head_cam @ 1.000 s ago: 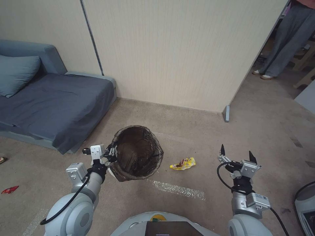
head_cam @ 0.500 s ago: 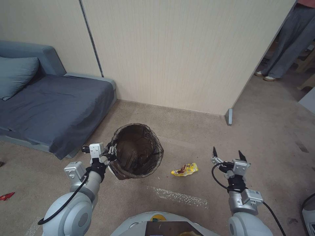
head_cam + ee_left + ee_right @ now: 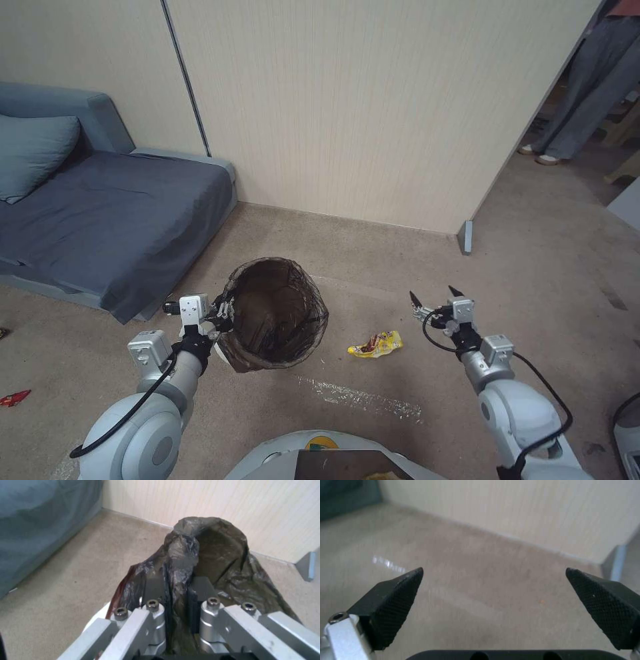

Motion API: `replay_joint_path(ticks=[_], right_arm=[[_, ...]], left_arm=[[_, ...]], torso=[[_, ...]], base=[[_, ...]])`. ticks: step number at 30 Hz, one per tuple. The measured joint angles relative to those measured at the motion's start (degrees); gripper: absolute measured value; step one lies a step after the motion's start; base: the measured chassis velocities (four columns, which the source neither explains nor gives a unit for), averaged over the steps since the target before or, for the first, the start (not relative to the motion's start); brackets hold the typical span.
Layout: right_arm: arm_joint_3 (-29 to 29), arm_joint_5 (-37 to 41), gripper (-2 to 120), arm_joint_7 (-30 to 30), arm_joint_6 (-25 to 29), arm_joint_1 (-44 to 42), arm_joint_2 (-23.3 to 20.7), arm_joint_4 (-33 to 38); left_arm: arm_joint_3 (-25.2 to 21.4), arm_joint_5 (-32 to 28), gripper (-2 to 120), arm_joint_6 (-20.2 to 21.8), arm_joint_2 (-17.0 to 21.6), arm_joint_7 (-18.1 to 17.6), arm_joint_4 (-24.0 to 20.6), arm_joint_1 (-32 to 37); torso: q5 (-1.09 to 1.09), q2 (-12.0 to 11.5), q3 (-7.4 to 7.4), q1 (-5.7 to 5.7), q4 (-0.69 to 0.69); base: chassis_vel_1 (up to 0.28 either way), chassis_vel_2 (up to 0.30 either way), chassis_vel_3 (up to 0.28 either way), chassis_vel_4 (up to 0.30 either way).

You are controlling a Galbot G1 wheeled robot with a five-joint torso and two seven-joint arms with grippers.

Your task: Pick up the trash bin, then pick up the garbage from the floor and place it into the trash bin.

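Gripping the left rim of the round white trash bin (image 3: 275, 313) with its dark brown bag liner, our left gripper (image 3: 225, 313) is clamping the folded bag (image 3: 186, 562) between its jaws; our left wrist view is showing that pinch close up, while the head view is showing the bin tilted over the tan carpet floor (image 3: 373, 267). Our right gripper (image 3: 437, 300) is hanging wide, its arm reaching forward, just to the right of and beyond a crumpled yellow wrapper (image 3: 375, 344) lying right of the bin. Our right wrist view is showing black textured fingertips (image 3: 391, 602) spread above bare carpet.
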Motion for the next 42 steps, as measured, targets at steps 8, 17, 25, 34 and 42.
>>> replay_joint_path(ticks=[8,17,25,34,42], right_arm=[[-4.75,2.17,100,-9.88,-4.32,6.88,-14.09,-10.21],[-12.70,0.15,100,-18.64,-4.81,14.46,-19.29,-20.37],[-21.64,-2.52,100,-23.21,-4.35,23.69,-20.68,-27.53],[-29.52,-5.33,100,-25.70,-2.82,30.47,-20.97,-33.02],[-33.98,-6.50,100,-26.67,-2.72,33.38,-19.87,-36.27]], left_arm=[[-0.26,-0.33,8,0.16,0.19,0.00,0.00,1.54],[-0.17,-0.54,8,0.23,0.44,-0.07,0.00,1.40],[-0.23,-0.78,8,0.40,0.40,-0.21,0.01,1.45],[-0.53,-1.21,8,0.63,0.57,-0.29,0.04,1.50],[-0.63,-1.22,8,0.79,0.24,-0.37,0.04,1.85]], torso=[[-0.02,0.00,0.00,0.00,0.02],[-0.01,0.00,0.00,0.00,0.00],[-0.03,0.00,0.00,0.00,0.02],[-0.04,0.00,0.00,0.00,0.01],[-0.02,0.00,0.00,0.00,0.00]], base=[[0.000,0.000,0.000,0.000],[0.000,0.000,0.000,0.000],[0.000,0.000,0.000,0.000],[0.000,0.000,0.000,0.000],[0.000,0.000,0.000,0.000]])
